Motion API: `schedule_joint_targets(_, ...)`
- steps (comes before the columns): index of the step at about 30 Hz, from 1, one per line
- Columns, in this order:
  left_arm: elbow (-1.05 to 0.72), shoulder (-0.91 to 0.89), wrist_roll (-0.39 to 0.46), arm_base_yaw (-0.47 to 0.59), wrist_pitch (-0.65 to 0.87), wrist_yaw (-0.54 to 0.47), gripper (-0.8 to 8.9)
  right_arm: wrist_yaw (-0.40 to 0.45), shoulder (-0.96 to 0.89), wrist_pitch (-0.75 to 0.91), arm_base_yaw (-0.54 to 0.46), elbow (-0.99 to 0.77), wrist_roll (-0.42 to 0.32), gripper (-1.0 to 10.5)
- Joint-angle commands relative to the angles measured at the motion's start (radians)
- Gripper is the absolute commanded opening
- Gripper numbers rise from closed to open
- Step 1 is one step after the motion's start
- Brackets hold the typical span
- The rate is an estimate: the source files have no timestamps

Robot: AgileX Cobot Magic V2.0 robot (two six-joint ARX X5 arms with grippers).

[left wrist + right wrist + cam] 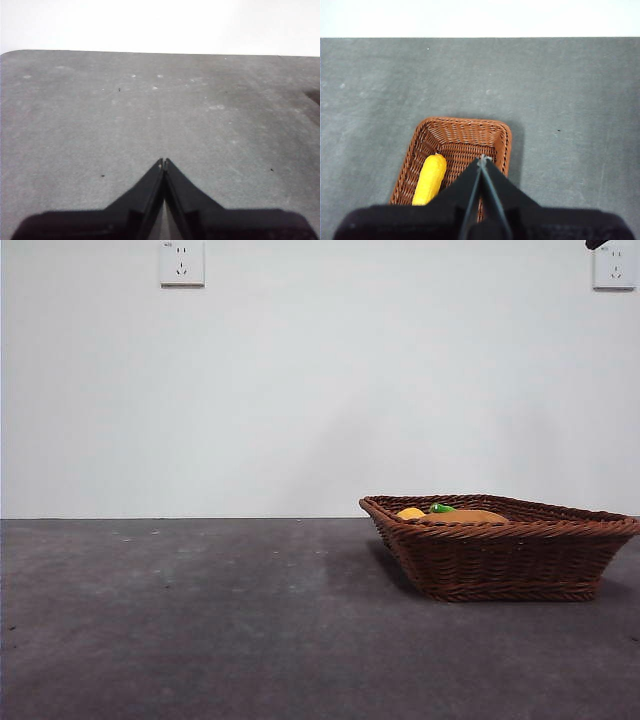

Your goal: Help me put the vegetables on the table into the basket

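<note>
The vegetables lie in the dark reddish-brown woven wicker basket [500, 555] at four o'clock on the grey table [200, 620]. The right gripper [482, 159] hangs above, pressed together; the left gripper [163, 161] likewise, evidently finished.

The dark grey table [200, 640] bears only the wicker basket [500, 565].

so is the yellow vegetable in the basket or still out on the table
In the basket. The right wrist view shows the yellow piece lying on the basket's woven floor; in the front view it peeks over the rim.
</note>
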Motion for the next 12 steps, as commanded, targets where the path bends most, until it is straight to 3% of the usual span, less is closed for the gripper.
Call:
schedule_joint_targets(1, -0.01, -0.002, 0.031, 0.002, 0.003, -0.002, -0.03, 0.0, 0.004, 0.006, 0.0, -0.006, -0.005, 0.0)
schedule_joint_targets(12, -0.01, -0.002, 0.06, 0.002, 0.007, 0.001, -0.03, 0.001, 0.004, 0.006, 0.0, -0.006, -0.005, 0.0)
